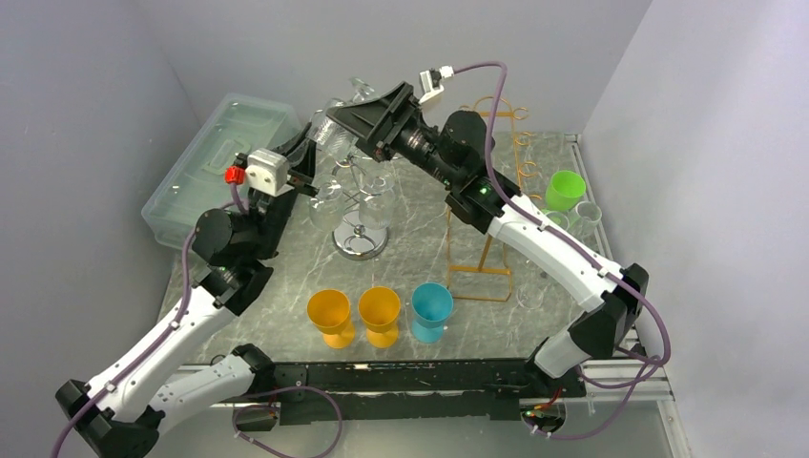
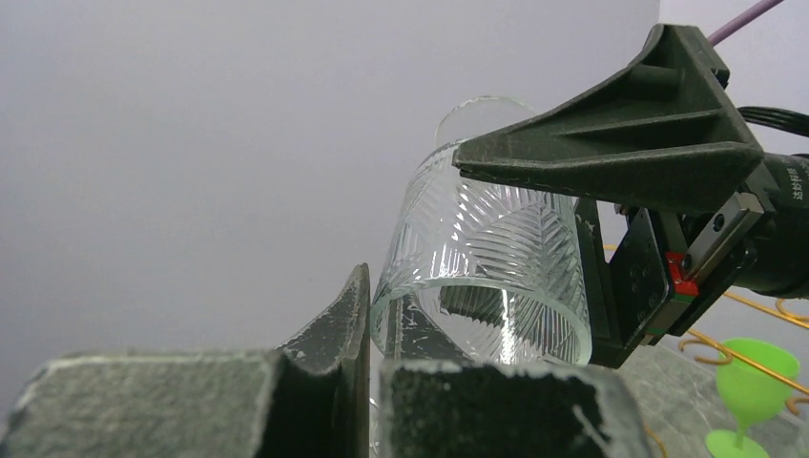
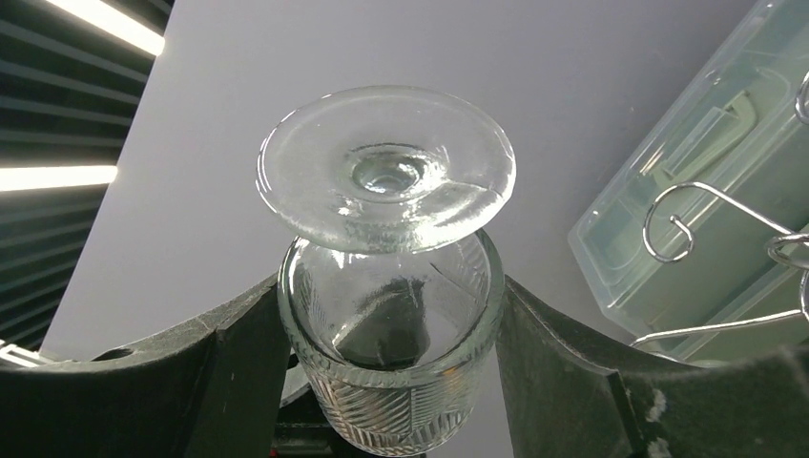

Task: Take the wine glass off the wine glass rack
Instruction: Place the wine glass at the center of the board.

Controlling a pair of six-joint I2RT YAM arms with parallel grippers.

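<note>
Left gripper (image 2: 378, 298) pinches wine glass (image 2: 487, 248) rim.

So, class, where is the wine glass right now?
In the top view the wine glass is at back centre, held on its side by the right gripper, just behind the chrome rack; the left gripper pinches its rim.

Robot lab cell: plain grey partition walls (image 1: 76, 114) around a marble-patterned table (image 1: 420, 258).
</note>
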